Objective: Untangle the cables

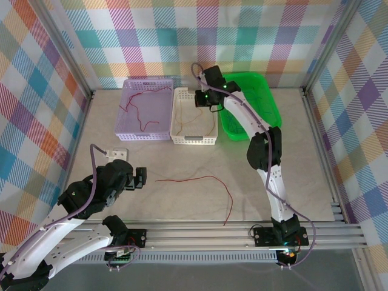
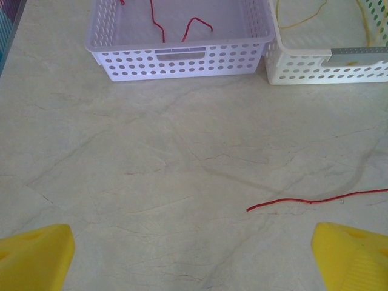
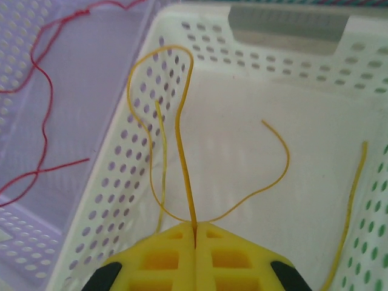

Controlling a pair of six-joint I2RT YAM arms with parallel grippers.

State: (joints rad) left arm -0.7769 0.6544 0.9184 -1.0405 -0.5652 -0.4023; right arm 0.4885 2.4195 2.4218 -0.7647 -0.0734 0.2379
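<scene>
Currently right hand [image 3: 195,228] clamps a yellow cable [image 3: 180,139] inside the white basket [image 3: 291,56]; left hand [image 2: 194,254] spread apart left of red cable [image 2: 315,200].

Table [image 2: 182,151] smooth, matt, marble-look veining. Purple basket [image 2: 176,60], white basket [image 3: 285,66], green basket [image 1: 274,106]: plastic, the first two perforated, slight sheen. Matt yellow plastic on right fingers [image 3: 157,257]; rails [image 1: 200,233] look brushed metal.

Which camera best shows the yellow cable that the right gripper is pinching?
The right wrist view: the yellow cable rises, close up, from the shut right gripper over the white basket. From the top external view it is a faint line. The left wrist view catches yellow strands there; which is this cable I cannot tell.
</scene>
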